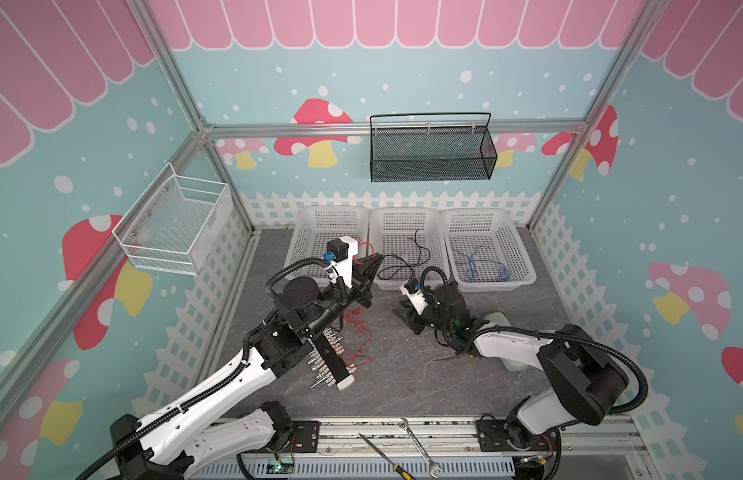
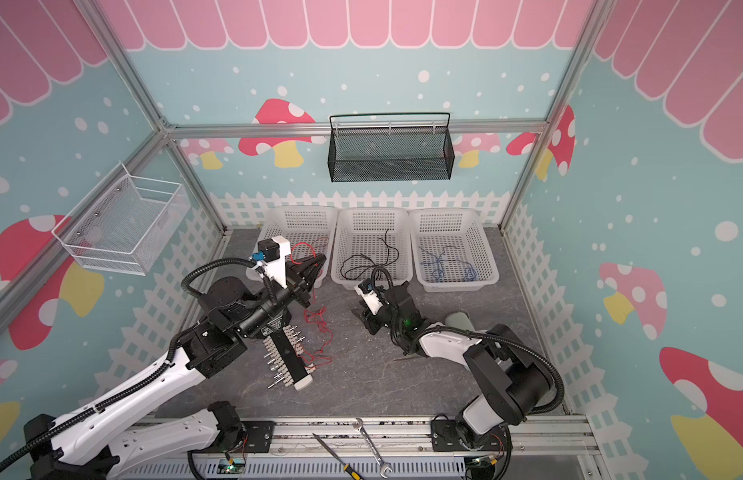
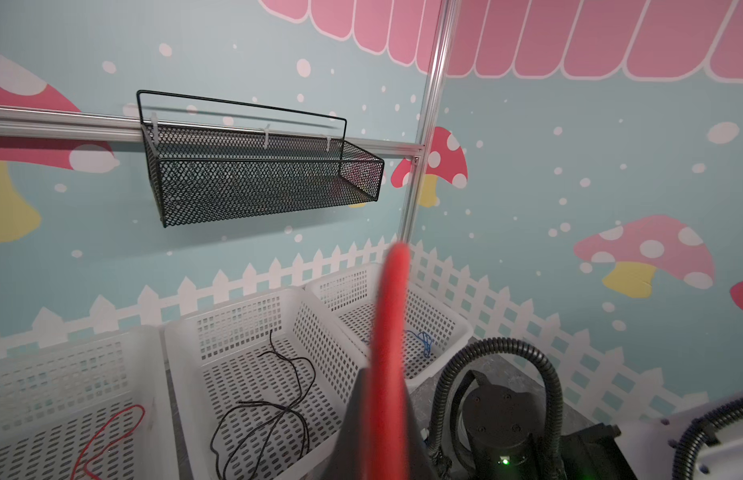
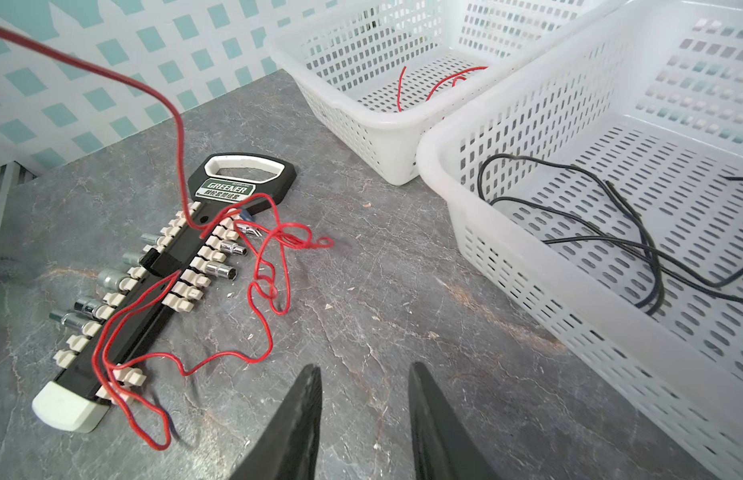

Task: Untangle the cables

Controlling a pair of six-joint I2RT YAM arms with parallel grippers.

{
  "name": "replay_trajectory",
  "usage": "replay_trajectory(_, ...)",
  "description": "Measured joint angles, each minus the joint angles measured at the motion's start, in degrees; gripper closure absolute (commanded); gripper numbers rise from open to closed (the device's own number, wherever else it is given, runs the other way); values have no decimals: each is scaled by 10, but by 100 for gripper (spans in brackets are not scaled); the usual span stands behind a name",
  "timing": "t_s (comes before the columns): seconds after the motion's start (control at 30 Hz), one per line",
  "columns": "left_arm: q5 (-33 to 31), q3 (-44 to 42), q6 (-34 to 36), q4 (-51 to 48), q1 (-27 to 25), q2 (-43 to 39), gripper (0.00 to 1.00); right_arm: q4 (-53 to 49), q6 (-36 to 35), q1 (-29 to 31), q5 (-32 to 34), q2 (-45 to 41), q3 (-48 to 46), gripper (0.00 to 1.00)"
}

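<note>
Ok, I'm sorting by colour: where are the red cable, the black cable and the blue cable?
red cable (image 3: 388,353), left wrist view, blurred stretch nearest the camera.
black cable (image 4: 653,266), right wrist view, where its strands cross.
blue cable (image 1: 469,269), a top view, its bunched middle.

Left arm (image 1: 220,382): stretched long from its base at the front left, the links nearly in one line, slanting in toward the middle.
Left wrist (image 1: 303,303): lifted high, and turned so the fingers aimed at the back and a little to the right.
Left gripper (image 1: 372,264): jaws pressed tight together, pinching the red cable (image 4: 180,158) at the tips.
Right arm (image 1: 511,345): folded, with the elbow out at the right side and the white forearm running back in toward the middle.
Right wrist (image 1: 448,307): held low and tipped downward.
Right gripper (image 4: 363,370): pointed down and to the left, jaws parted with a clear gap, nothing between them.
</note>
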Motion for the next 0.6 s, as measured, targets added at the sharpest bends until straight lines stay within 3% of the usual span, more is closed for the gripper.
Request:
replay_trajectory(0.37,108,13,-36,97,0,41,100,10,2,0,-22,0,0,59)
replay_trajectory(0.6,123,16,-44,111,0,57,100,11,3,0,-9,0,-12,59)
